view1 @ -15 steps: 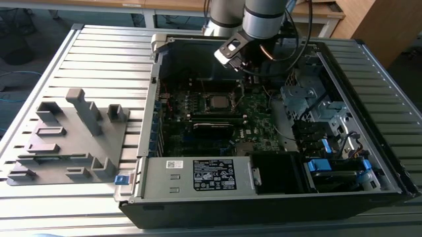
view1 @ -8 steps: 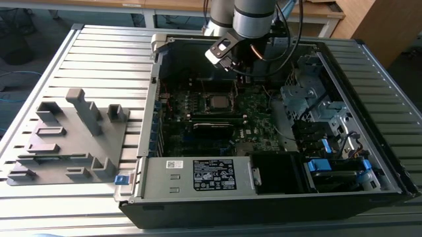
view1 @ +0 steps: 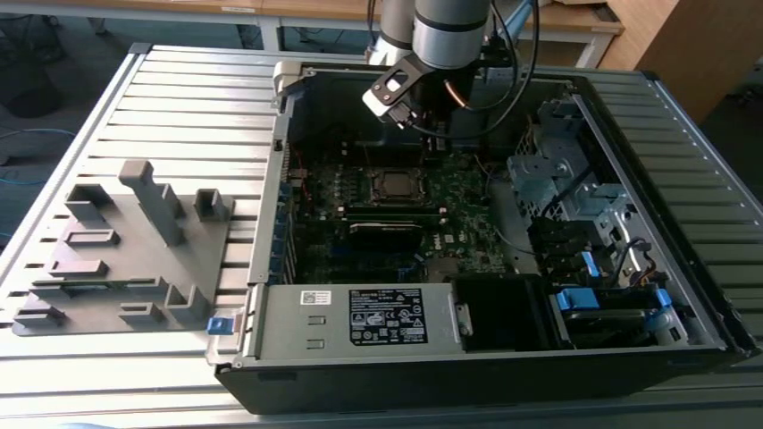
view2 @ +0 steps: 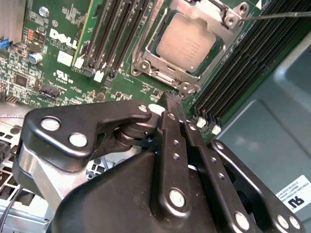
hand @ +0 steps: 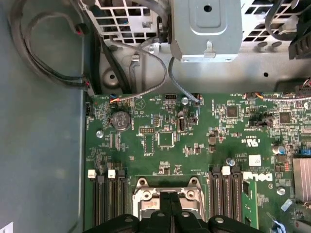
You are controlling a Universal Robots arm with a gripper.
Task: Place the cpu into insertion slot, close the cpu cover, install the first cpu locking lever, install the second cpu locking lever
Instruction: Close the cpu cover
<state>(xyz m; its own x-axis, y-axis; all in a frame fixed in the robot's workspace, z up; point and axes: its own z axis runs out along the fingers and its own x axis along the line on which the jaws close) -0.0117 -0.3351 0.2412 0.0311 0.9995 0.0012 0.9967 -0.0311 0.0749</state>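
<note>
CPU (view2: 187,43) sits in insertion slot (view1: 372,185) on mobo, cpu cover (view2: 146,51) framing it. Gripper (view2: 174,103) clenched, nothing held, hovers just beside the slot.

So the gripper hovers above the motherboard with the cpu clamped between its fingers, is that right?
Not quite. The second wrist view shows the cpu lying down on the motherboard, framed by the cpu cover, not in the gripper. The gripper does hover above the motherboard, but it is shut on nothing.
</note>
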